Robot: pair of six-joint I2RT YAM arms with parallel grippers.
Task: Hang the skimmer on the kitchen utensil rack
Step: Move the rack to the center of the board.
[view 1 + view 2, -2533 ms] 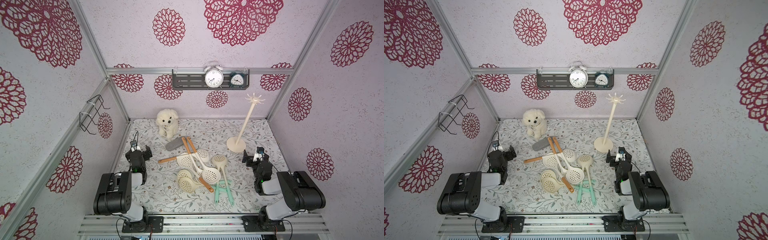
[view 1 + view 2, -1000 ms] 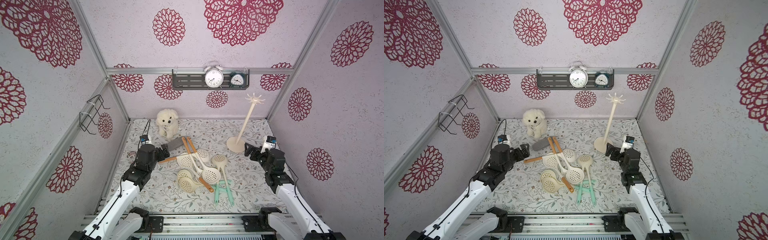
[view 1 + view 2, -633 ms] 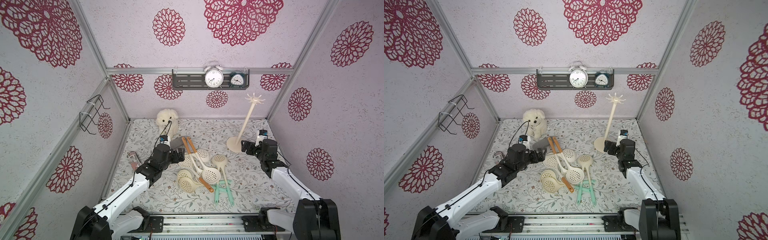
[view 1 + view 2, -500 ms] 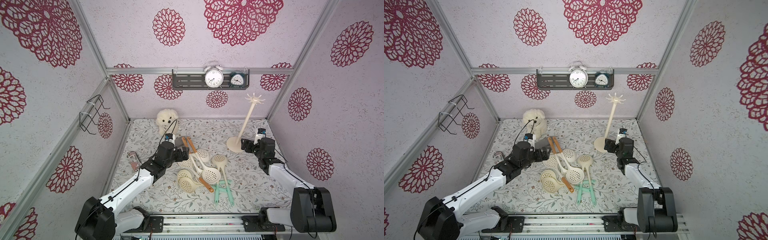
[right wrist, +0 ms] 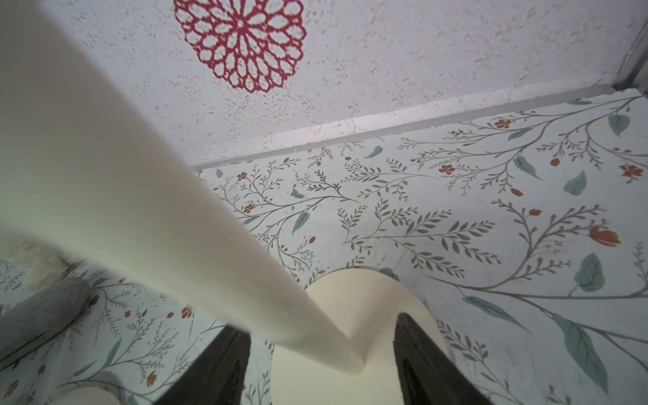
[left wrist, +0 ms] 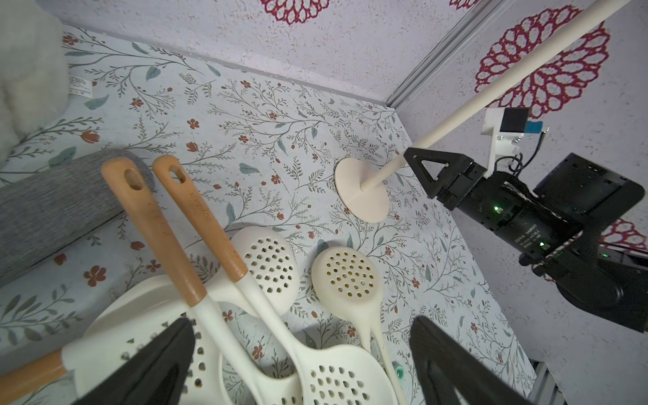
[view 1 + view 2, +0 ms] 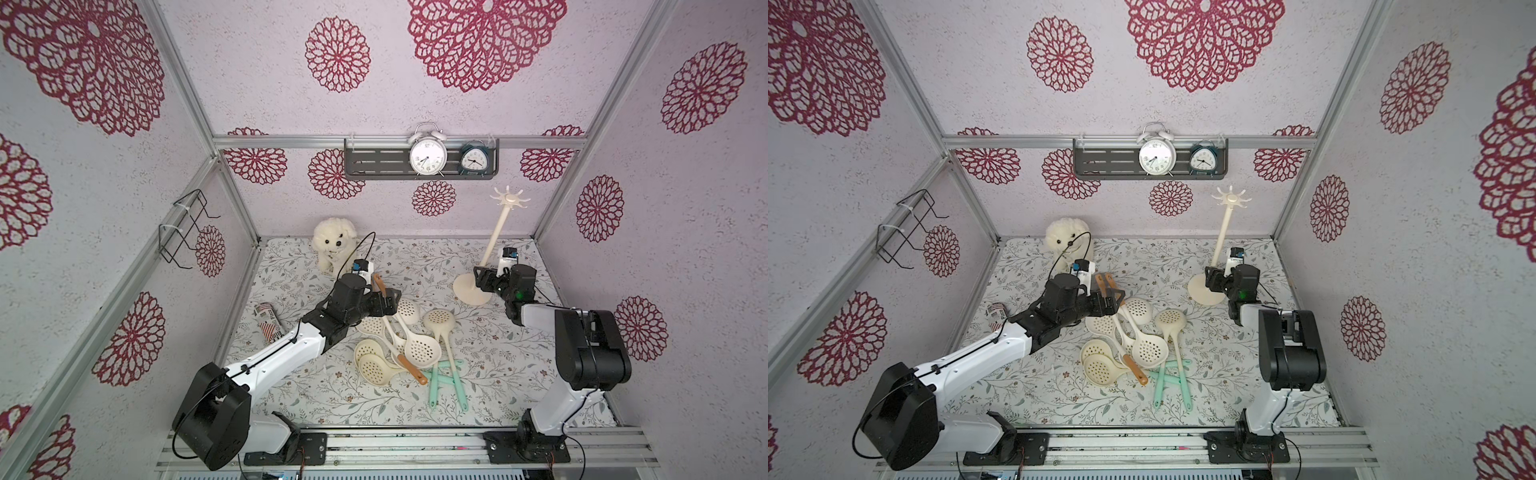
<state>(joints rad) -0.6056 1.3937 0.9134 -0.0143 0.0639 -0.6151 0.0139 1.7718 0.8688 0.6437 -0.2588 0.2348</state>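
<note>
While my left arm (image 7: 282, 353) reaches out over the middle of the floral surface (image 7: 498, 374), my left jaws stand wide apart and hold nothing. They hang above the heap of skimmers (image 7: 417, 353), close to the two wooden handles (image 6: 156, 228) that lie side by side. In the left wrist view my dark left fingers (image 6: 150, 368) frame the perforated cream heads (image 6: 345, 277) beneath. All the skimmers lie on the surface, overlapping one another.

My right jaws are at the kitchen utensil rack (image 7: 492, 245), which stands upright at the far right of the surface on its round base (image 7: 463, 291), its crown of hooks (image 7: 509, 200) high above. They straddle the pole (image 5: 175, 228) low down, just above the base. In the right wrist view the pole runs between my two right fingers (image 5: 217, 371) with a gap showing on each side, so these jaws are partly open and not clamped on it. A white plush dog (image 7: 333, 245) sits at the back, well apart from the rack.
</note>
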